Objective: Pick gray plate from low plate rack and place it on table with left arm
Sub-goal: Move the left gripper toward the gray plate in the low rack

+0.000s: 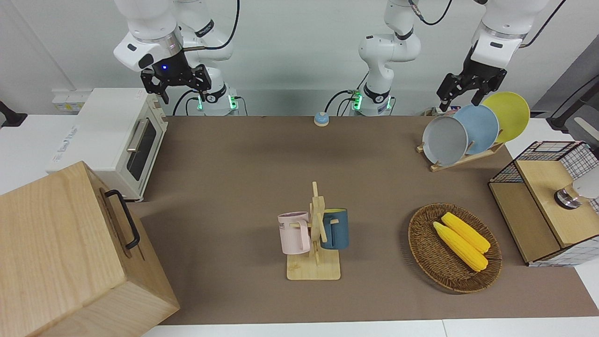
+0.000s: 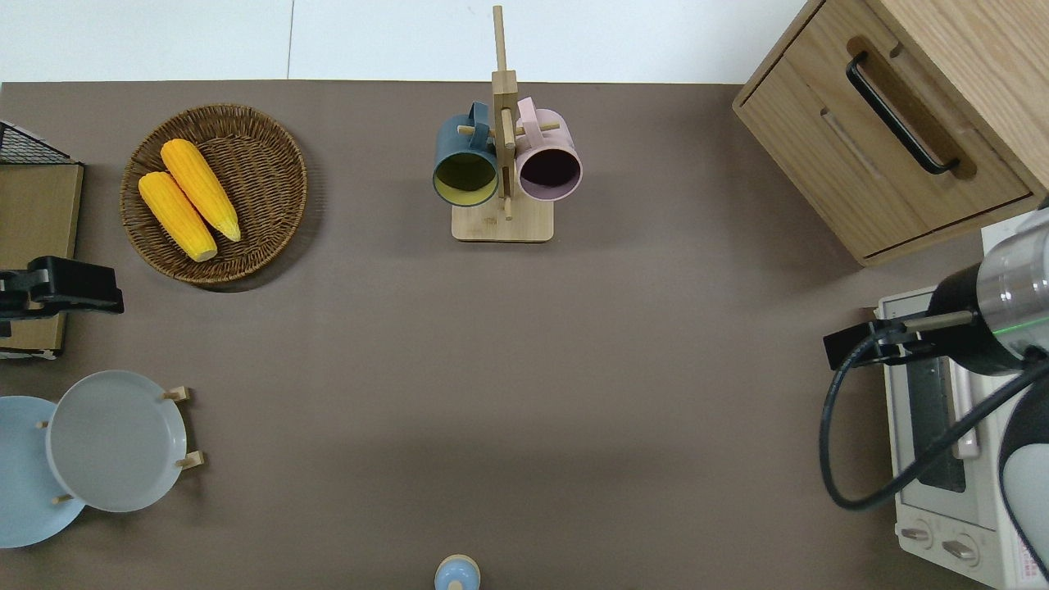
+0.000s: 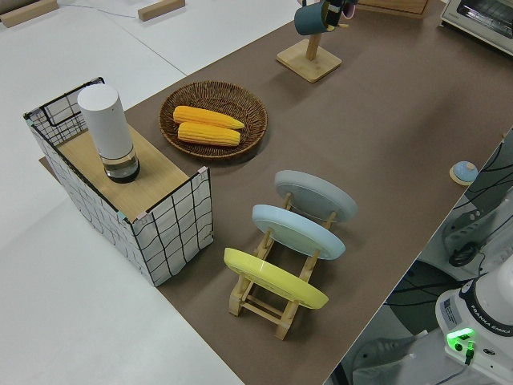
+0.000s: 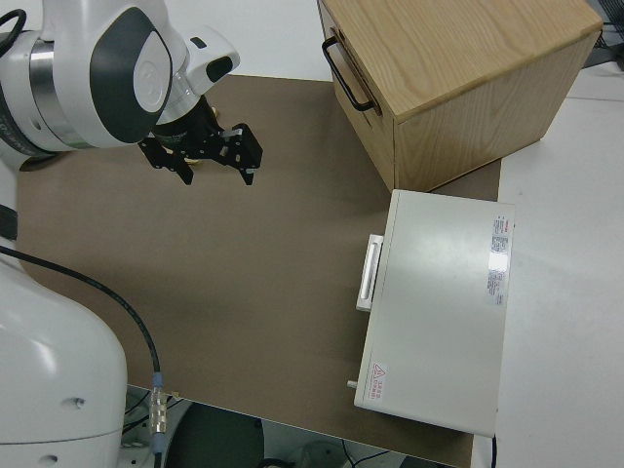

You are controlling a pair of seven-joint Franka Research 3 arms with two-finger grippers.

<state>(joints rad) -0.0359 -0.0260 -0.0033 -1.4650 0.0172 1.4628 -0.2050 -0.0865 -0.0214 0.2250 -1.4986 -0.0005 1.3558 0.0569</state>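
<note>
Round matte gray plate (image 1: 445, 140), slatted low plate rack (image 1: 461, 160)

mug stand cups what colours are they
One pink cup, one dark blue cup; the front view shows them best.

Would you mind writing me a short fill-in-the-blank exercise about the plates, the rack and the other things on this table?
1. The low plate rack holds ____ plates.
2. The gray plate leans in the rack beside the ____ plate.
3. The wicker basket holds two ears of ____.
4. The mug stand carries a pink mug and a dark ____ mug.

Missing words: three; sky-blue; corn; blue
</note>
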